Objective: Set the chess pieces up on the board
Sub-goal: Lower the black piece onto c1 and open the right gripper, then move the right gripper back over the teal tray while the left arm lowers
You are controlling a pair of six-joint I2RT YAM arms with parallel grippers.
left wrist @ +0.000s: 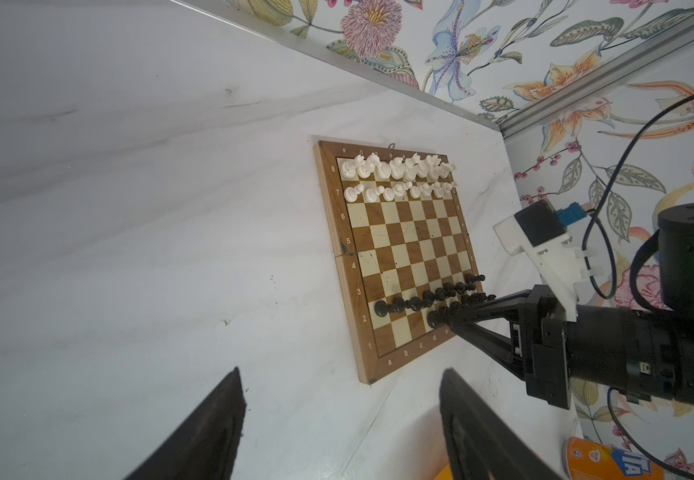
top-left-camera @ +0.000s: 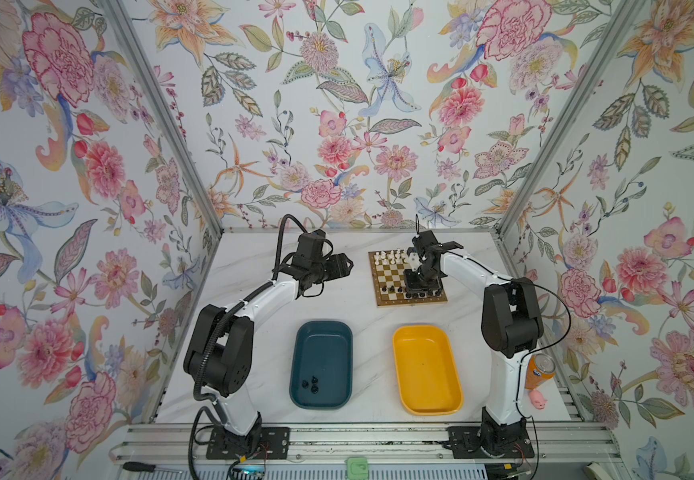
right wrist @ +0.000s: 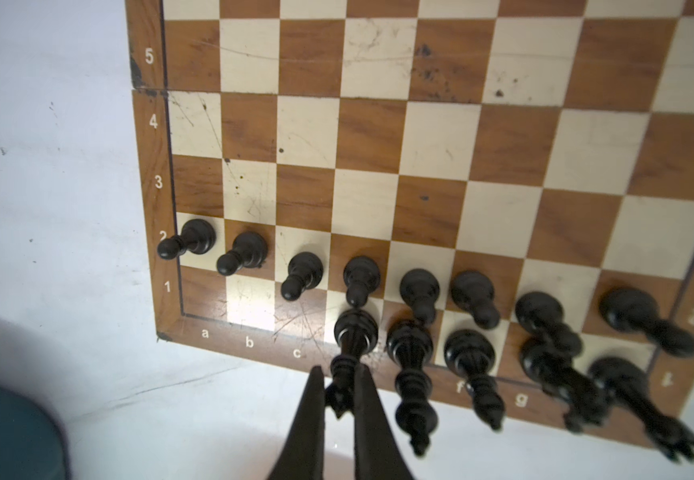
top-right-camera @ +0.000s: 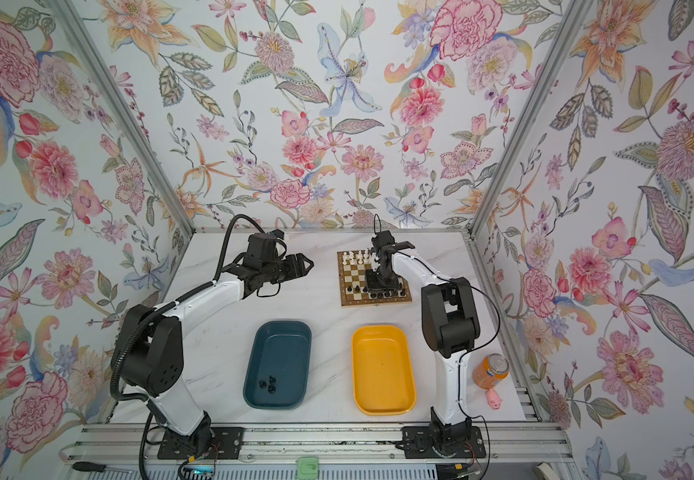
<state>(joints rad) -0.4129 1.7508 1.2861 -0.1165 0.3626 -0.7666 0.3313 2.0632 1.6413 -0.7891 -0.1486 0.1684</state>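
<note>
The right tool (right wrist: 339, 374) pinches a tall black piece (right wrist: 353, 332) standing on the board (top-left-camera: 395, 274), square d1, at its near edge; squares a1 to c1 beside it lie bare. Left of the board, the left tool (left wrist: 341, 374) gapes wide over open desk (left wrist: 129, 249).

both arms are showing white shells on the long links and boxy black joints. the left arm (top-left-camera: 262, 297) is wearing a ribbed black hose (top-left-camera: 203, 365); the right arm (top-left-camera: 465, 268) is carrying a thin black cable (top-left-camera: 568, 320) and a white camera bracket (left wrist: 544, 253). black base plates (top-left-camera: 274, 442) are showing small screws. the left gripper (left wrist: 342, 372) is showing flat, tapering black fingers (left wrist: 208, 428).
</note>
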